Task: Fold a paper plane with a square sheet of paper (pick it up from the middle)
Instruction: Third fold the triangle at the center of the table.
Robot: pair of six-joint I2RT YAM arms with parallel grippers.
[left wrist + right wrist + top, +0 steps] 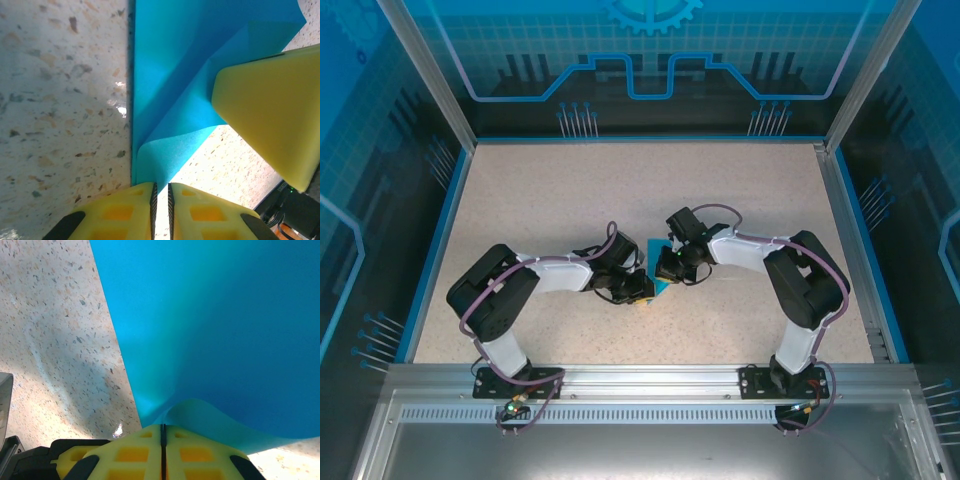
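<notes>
- My left gripper (161, 192) is at the paper's (175, 75) curled edge, jaws partly open.
- My right gripper (162, 432) is pinching another edge — jaws pressed tight.
- The paper is sitting mid-way across the table (570, 200), between my wrists.
- Diagonal creases are showing; I am judging the folding partway — no finished dart yet.

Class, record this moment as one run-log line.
left gripper: partly open at paper | right gripper: shut on paper | paper: creased, edge curled up
</notes>
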